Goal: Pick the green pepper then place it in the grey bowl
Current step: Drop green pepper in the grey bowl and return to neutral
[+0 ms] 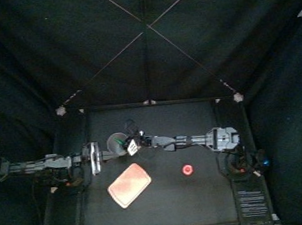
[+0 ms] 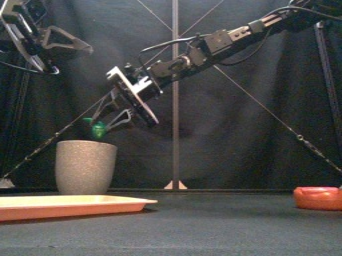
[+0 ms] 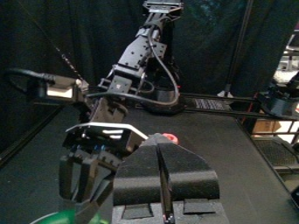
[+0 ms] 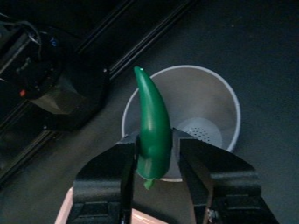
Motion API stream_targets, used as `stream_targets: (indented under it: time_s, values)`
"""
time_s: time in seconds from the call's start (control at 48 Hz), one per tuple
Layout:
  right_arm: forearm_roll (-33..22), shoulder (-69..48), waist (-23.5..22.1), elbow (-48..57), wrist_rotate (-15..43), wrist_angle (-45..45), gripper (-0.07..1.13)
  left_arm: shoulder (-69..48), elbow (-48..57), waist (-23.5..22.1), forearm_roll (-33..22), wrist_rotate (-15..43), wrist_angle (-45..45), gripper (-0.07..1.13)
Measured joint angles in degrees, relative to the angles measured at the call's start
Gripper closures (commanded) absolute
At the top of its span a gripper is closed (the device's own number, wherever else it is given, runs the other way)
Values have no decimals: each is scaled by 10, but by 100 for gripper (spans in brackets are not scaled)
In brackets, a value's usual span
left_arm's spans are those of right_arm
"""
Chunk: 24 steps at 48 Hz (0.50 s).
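Observation:
The green pepper [image 4: 149, 122] lies roughly level between the jaws of my right gripper [image 4: 149, 162], which is shut on it. Directly under it is the open mouth of the tall grey speckled cup [image 4: 205, 109]. In the front view the pepper [image 2: 96, 128] sits just above the rim of the cup [image 2: 86, 166], held by the right gripper [image 2: 110, 120] on an arm slanting down from the upper right. From above, the right gripper [image 1: 133, 143] is over the cup [image 1: 119, 142]. My left gripper [image 1: 96, 156] is raised high, up and to the left of the cup, jaws together and holding nothing.
A flat pink tray [image 1: 130, 185] lies in front of the cup, toward the table's front edge. A small red toy [image 1: 189, 168] sits to the right of the tray; it shows low at the right in the front view [image 2: 318, 197].

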Motion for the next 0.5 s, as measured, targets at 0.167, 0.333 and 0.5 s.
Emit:
stream_targets:
  time_s: [0.167, 0.333, 0.5]
  values:
    - [-33, 11, 0, -22, 4, 4, 26, 0, -1, 0, 0, 0, 0, 93]
    - [-40, 11, 0, -25, 5, 12, 19, 0, -1, 1, 0, 0, 0, 93]
    - [-43, 11, 0, -25, 3, 21, 19, 0, -1, 1, 0, 0, 0, 93]
